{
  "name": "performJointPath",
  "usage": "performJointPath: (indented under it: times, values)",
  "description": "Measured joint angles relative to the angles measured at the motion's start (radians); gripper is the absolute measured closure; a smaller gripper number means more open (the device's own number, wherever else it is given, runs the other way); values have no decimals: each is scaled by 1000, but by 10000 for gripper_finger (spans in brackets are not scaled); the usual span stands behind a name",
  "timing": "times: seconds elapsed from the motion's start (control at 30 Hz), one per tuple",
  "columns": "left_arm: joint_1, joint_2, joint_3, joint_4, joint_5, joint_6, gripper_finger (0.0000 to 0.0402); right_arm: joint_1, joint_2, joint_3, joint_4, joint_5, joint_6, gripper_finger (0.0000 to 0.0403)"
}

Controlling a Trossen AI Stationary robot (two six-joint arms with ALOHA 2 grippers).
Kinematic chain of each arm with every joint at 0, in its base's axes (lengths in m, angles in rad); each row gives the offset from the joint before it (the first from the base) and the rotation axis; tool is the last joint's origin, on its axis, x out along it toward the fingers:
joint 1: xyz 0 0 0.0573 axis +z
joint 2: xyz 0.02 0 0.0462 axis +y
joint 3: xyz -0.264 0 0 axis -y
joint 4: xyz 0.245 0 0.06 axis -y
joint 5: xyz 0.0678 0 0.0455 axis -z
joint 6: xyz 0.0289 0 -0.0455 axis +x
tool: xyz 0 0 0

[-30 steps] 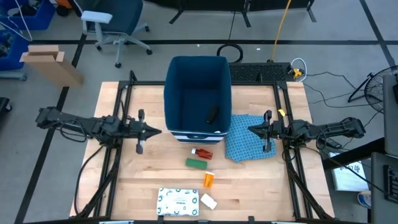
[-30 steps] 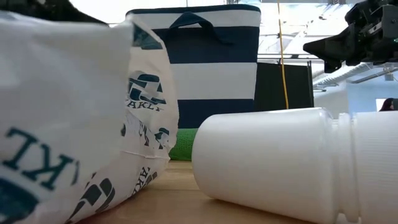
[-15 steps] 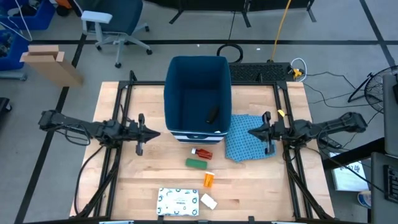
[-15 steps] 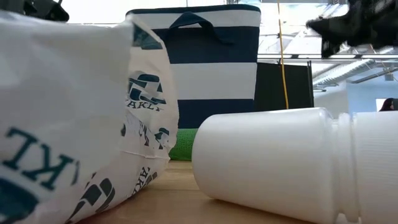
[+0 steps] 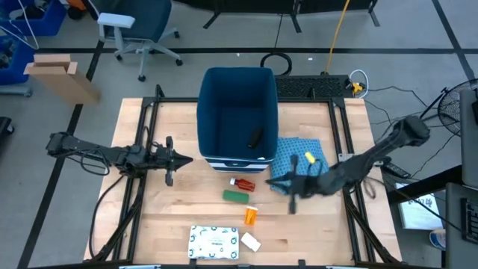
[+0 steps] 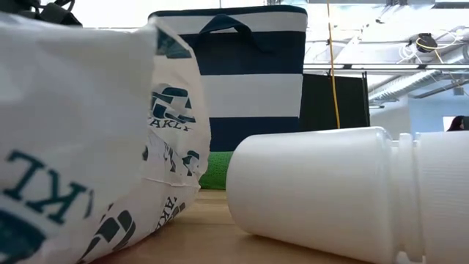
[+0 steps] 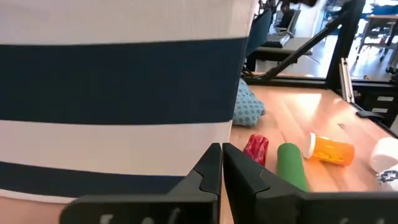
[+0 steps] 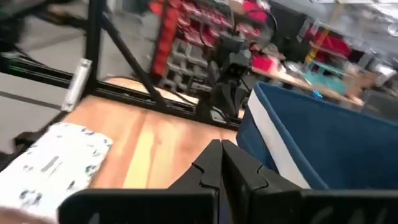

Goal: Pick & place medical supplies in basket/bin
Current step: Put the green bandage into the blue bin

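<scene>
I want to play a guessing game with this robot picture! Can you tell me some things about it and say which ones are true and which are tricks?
1. The orange pill bottle is inside the basket. False: it lies on the table, in front of the basket.
2. The green box lies between the red-white tube and the orange pill bottle. True.
3. The right tool holds the blue cloth. False: it is shut on nothing, above the cloth's edge.
4. The white speckled packet is near the table's front edge. True.
5. The left tool is shut, beside the basket. True.
</scene>
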Motion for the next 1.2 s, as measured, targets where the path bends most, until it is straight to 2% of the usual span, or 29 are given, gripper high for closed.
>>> performJointPath:
  times: [0.1,0.23,0.33,0.5,0.73,0.87,1.03,1.2]
  values:
    - [0,0,0,-14,0,0,383,1,165,181,-163,25,71,403]
    - [0,0,0,-37,0,5,382,12,359,402,-299,-75,85,403]
    - [0,0,0,-45,0,14,382,13,471,544,-384,-83,127,399]
    - [0,0,0,-52,0,25,382,-17,616,714,-570,-129,196,343]
    - [0,0,0,-60,0,40,382,-69,747,744,-626,-179,276,214]
    - [0,0,0,-71,-1,40,382,-99,801,744,-668,-173,356,156]
    - [0,0,0,-74,0,32,382,-126,844,744,-749,-152,406,121]
    - [0,0,0,-74,-1,37,382,-129,870,744,-823,-147,455,119]
